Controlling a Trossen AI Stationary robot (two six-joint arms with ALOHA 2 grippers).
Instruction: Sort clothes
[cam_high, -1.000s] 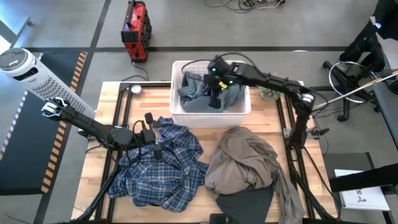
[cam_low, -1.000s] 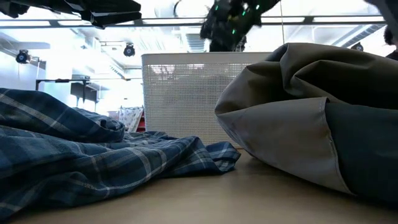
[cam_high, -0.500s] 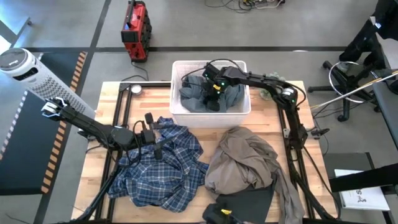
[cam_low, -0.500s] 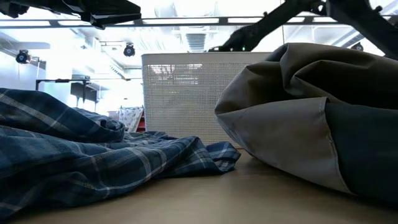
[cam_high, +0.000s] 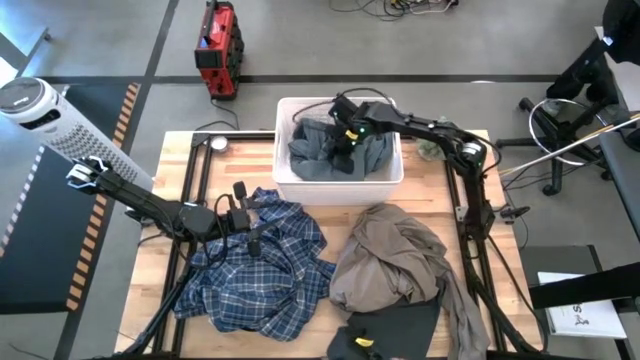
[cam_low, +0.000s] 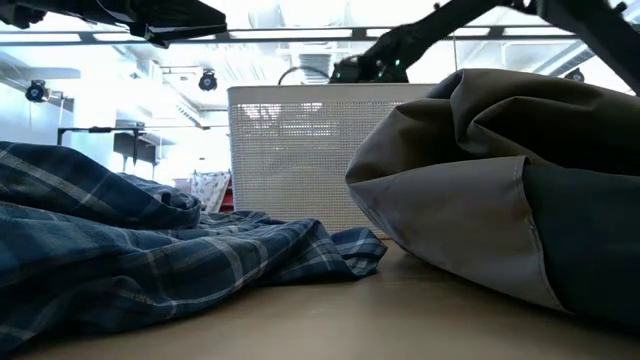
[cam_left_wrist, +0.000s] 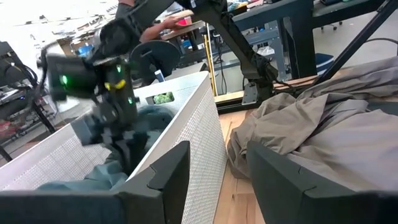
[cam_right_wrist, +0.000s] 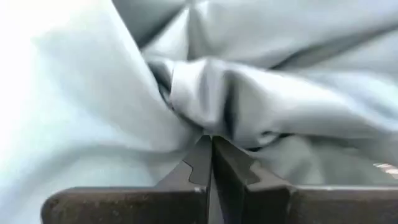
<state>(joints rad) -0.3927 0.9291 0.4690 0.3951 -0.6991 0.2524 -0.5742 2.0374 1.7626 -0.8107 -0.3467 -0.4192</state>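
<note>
Inside the white bin (cam_high: 285, 185), at twelve o'clock on the table (cam_high: 255, 160), lies the grey-blue shirt (cam_high: 320, 158), crumpled and filling most of the bin floor. The right gripper (cam_high: 343, 138) is down in the bin on top of this shirt; in its wrist view its fingers (cam_right_wrist: 200, 163) are pressed together with a fold of the pale cloth (cam_right_wrist: 205, 93) bunched right at the tips, so it is closed and pinching the shirt.

Toward seven o'clock from the bin, the blue-white plaid shirt (cam_high: 255, 275) is spread in a loose heap on the wood. The left gripper (cam_high: 250, 218) hangs over the plaid shirt's upper edge, its two fingers (cam_left_wrist: 168, 171) standing partly apart with nothing between them; its wrist view looks past them at the bin's mesh wall (cam_left_wrist: 205, 134).

At five o'clock from the bin sits the taupe garment (cam_high: 390, 255), mounded high, touching the plaid shirt along its nine o'clock side. The dark grey-green tee (cam_high: 395, 325) lies flat at six o'clock of the taupe mound, partly under it, at the table's near edge.
</note>
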